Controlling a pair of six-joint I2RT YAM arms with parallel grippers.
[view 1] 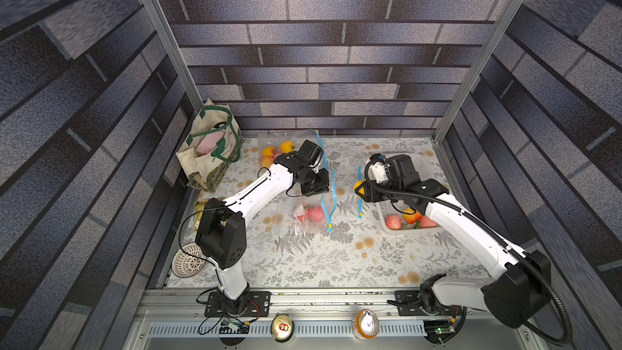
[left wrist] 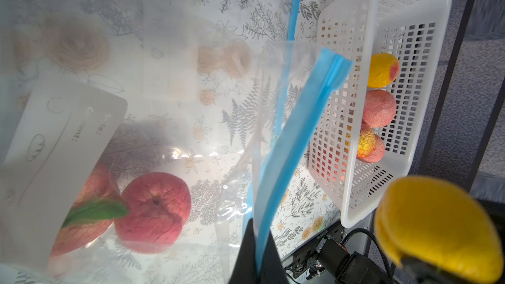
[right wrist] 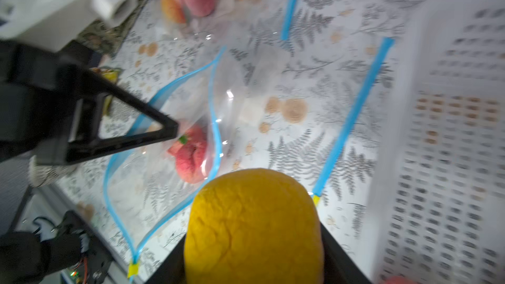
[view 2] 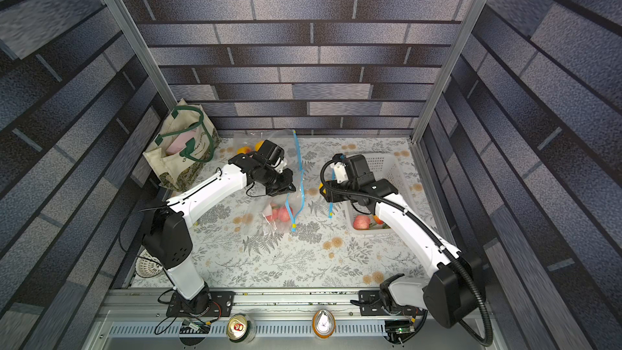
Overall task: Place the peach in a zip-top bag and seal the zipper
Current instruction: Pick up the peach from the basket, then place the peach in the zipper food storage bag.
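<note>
Near centre, the zip-top bag [right wrist: 153, 187] lies on the table with red peaches [left wrist: 155, 211] inside and its mouth gaping. The left gripper [left wrist: 258, 241] is fully closed on the bag's blue zipper strip [left wrist: 295, 137], pinching one lip up off the table, with the left arm reaching from its near-left base far and rightward and the wrist bent down. Just right of it, the right gripper [view 1: 363, 192] has its jaws partway closed around the yellow peach [right wrist: 254, 222], held clear of the table between the bag mouth and the white basket [view 1: 424, 164]; that arm extends from the near-right base and the gripper points left.
</note>
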